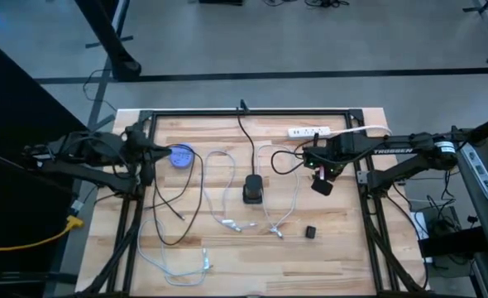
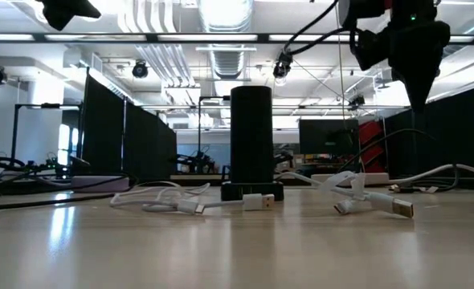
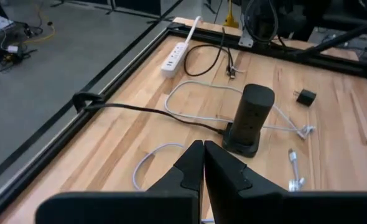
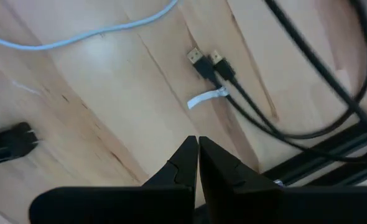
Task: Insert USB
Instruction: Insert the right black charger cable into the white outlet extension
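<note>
dark fingers of both grippers pressed together, empty. right gripper [image 1: 322, 185] hovers right of the black charging tower [image 1: 252, 189], above two black usb plugs [image 4: 209, 63]; left gripper [image 1: 147, 150] waits far left of it. judged: approach step, nothing grasped; next needs opening over a plug. tower's ports not discernible.

Only readable text: "TROSSEN" in white letters on my right arm [image 1: 401, 151], on the forearm link at about 3 o'clock of the table in the high view. Nothing legible on the power strip [image 1: 309, 131], the black tower [image 1: 253, 189] or the cables.
</note>
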Tool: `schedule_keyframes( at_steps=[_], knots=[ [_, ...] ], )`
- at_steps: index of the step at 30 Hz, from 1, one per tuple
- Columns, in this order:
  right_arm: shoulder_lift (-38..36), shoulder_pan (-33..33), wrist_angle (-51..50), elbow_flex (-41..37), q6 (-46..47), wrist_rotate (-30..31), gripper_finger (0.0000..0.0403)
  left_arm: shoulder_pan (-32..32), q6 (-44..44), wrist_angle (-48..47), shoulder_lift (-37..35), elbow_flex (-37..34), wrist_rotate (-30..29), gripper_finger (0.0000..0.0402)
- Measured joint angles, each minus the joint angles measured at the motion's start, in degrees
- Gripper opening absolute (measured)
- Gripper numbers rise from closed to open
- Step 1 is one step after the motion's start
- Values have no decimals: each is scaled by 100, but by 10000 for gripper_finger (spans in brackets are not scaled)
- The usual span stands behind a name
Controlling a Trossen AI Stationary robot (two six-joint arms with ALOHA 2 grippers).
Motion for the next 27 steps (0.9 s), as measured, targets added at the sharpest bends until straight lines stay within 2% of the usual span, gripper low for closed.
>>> schedule_keyframes(
  at_steps=[7,15,20,27],
  knots=[
    [-7,0,94,93,-103,26,0,1,-97,893,-20,-711,5,0],
    [-7,0,106,149,-382,35,0,2,-26,1217,347,-744,3,0],
    [-2,0,219,360,-445,-192,0,2,253,1177,528,-268,4,0],
    [-39,-9,259,2029,-1022,-169,0,2,813,1149,655,1113,-42,0]
  ],
)
